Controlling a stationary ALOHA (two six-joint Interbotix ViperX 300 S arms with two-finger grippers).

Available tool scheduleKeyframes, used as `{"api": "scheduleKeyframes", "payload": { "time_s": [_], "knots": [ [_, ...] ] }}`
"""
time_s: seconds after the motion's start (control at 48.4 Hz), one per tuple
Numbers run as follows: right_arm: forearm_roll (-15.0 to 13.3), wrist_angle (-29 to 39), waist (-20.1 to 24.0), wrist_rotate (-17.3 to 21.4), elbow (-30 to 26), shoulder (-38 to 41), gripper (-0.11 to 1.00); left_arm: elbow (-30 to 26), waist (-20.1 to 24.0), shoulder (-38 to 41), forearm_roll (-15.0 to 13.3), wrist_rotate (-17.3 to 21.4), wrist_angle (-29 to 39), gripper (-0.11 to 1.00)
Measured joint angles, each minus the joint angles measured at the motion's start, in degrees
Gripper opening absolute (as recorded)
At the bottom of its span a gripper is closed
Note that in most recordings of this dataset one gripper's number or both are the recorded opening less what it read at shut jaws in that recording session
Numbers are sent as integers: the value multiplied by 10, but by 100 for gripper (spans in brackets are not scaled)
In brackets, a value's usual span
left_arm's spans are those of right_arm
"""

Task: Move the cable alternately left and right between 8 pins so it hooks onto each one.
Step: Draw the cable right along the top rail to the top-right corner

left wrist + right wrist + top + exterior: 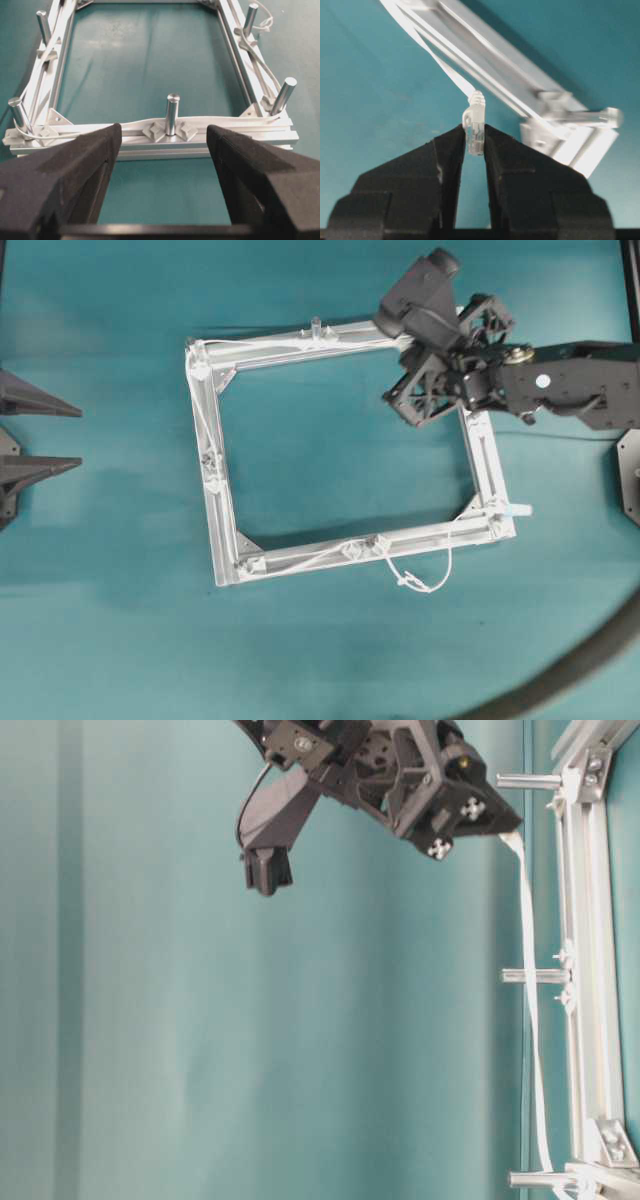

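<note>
Right gripper [475, 142] has its jaws nearly closed on the clear plug [474, 131] at the end of the cable [530, 1020], pinching only the plug's lower half. That thin hold is the main risk: the plug is small and smooth, and any pull along the taut cable could slide it out of the jaws, letting the line spring back toward the frame [215, 505] and slacken off the pins [172, 112] it has hooked. Pulling too hard could also drag the light frame across the worktop [330, 460]. A swing too low near the frame's upper right corner could knock a pin there.

Left gripper [162, 145] stands wide open and empty, just outside the frame's left bar, facing a pin.

White, flat and ribbon-like, the cable runs along the frame's bars past several pins, with a loose loop hanging just outside the bottom bar. From the top bar it rises free to the plug, above the frame's upper right corner.
</note>
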Motion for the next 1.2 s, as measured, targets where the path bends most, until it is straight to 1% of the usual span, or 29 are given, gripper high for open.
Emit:
{"api": "scheduleKeyframes", "payload": {
  "time_s": [0.145, 0.289, 0.393, 0.599, 0.868, 0.992, 1.198],
  "knots": [
    [-17, 9, -19, -8, 10, -12, 14, 0, 0, 0, 0, 0, 0, 73],
    [-26, 14, -25, -22, 23, -20, 14, 1, -1, 0, 1, 0, -1, 73],
    [-35, 15, -32, -23, 35, -26, 14, 0, -1, 0, 0, 0, -1, 73],
    [-85, 13, -49, -23, 51, -38, 14, 0, 0, 0, 1, 0, 0, 73],
    [-140, -4, -69, -22, 67, -39, 14, 1, 0, 0, 0, 0, 0, 73],
    [-153, -21, -83, -20, 75, -39, 14, 0, -1, 0, 1, 0, 0, 73],
    [-158, -45, -105, -19, 90, -39, 14, 0, 0, 0, 1, 0, 0, 73]
  ]
}}
